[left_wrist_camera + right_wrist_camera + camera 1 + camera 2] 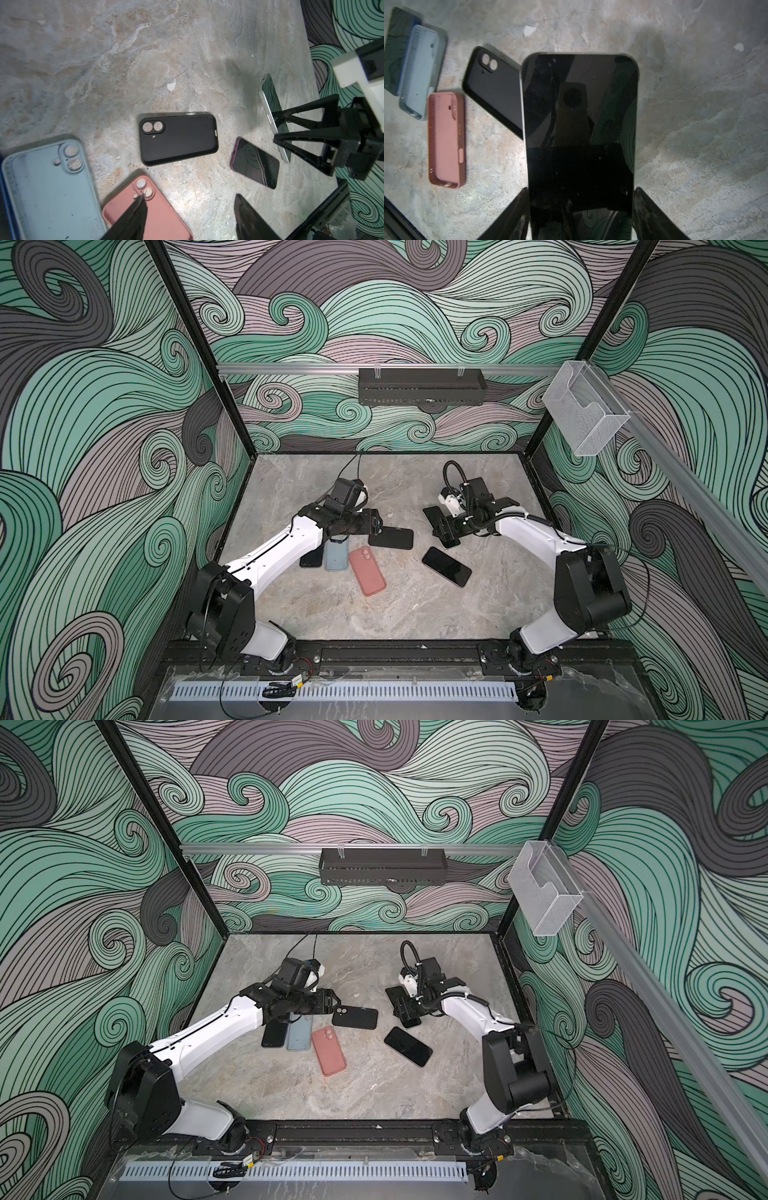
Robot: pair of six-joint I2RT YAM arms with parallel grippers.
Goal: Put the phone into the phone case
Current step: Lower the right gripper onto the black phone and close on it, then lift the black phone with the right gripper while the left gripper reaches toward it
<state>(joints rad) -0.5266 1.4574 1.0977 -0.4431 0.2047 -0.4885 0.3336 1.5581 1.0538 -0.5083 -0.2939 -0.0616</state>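
Note:
My right gripper (580, 189) is shut on the long edges of a silver-edged phone (579, 124) with a dark screen and holds it above the table. In both top views this phone (432, 514) (392, 996) hangs right of centre. An empty black phone case (390, 538) (355, 1018) (178, 139) (492, 87) lies flat near the middle. My left gripper (190, 196) (376, 522) is open and empty, hovering at the case's left end. One of its fingers (133, 216) overlaps the pink case.
A pink case (367, 571) (162, 216) and a light blue case (336, 553) (52, 191) lie left of centre. The blue one lies beside a dark phone (311, 560). A purple-edged phone (446, 567) (255, 164) lies below my right gripper (444, 531).

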